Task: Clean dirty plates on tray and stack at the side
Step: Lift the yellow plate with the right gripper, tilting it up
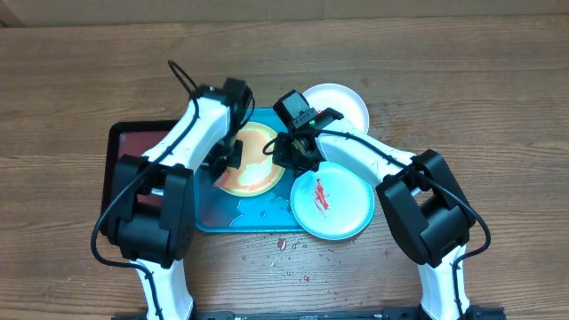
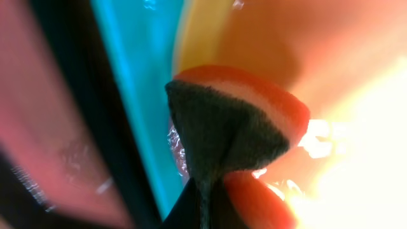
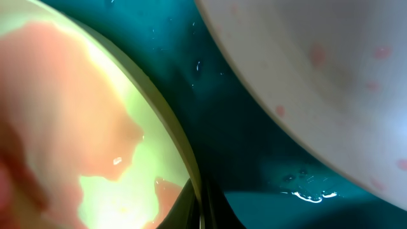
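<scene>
The yellow-green plate (image 1: 256,162), smeared with orange-red sauce, lies on the turquoise tray (image 1: 213,218). My left gripper (image 1: 228,156) is shut on a sponge (image 2: 235,121) with orange, white and dark green layers, pressed at the plate's left part (image 2: 356,127). My right gripper (image 1: 292,153) is shut on the plate's right rim (image 3: 191,184). The pale aqua plate (image 1: 333,203), with a red smear, overlaps the tray's right edge and shows in the right wrist view (image 3: 318,76). The white plate (image 1: 342,102) lies on the tray's back right corner.
A dark red tray with a black rim (image 1: 124,147) adjoins the turquoise tray on the left. Water drops sit on the tray floor (image 3: 308,194). Red crumbs (image 1: 280,244) are scattered on the wooden table in front of the tray.
</scene>
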